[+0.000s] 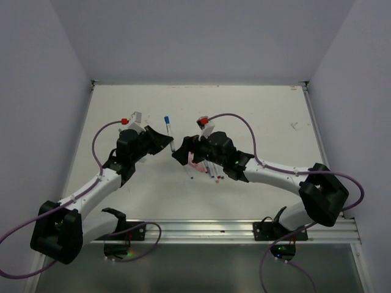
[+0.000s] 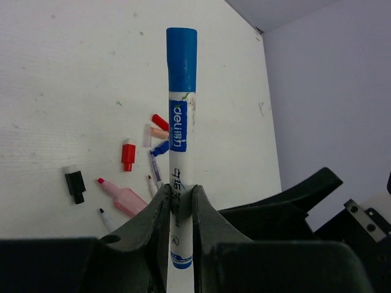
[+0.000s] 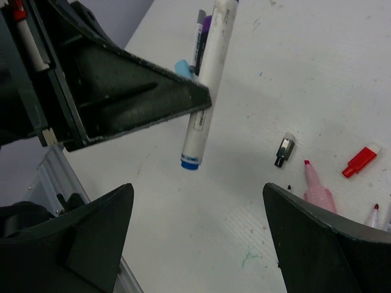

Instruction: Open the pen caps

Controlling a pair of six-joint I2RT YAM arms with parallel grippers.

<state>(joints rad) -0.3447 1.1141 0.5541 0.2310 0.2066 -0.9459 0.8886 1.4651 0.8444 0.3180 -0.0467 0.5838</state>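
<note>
My left gripper point(image 2: 181, 195) is shut on the barrel of a white pen point(image 2: 181, 140) and holds it above the table. Its blue cap point(image 2: 182, 58) is on and points away. In the top view the left gripper point(image 1: 168, 144) holds this pen with the blue cap point(image 1: 167, 121) toward the far side. My right gripper point(image 3: 198, 201) is open and empty, just short of the pen's blue-ringed tail end point(image 3: 190, 162). It faces the left gripper in the top view point(image 1: 183, 154). Loose caps lie on the table: red point(image 2: 128, 154), black point(image 2: 75, 183), blue point(image 2: 160, 148).
An uncapped pink highlighter point(image 2: 122, 196) and several uncapped slim pens point(image 1: 208, 170) lie under the right arm. The black cap point(image 3: 284, 149), a red cap point(image 3: 360, 160) and the highlighter point(image 3: 316, 189) show in the right wrist view. A purple-capped pen point(image 3: 205, 25) lies farther off.
</note>
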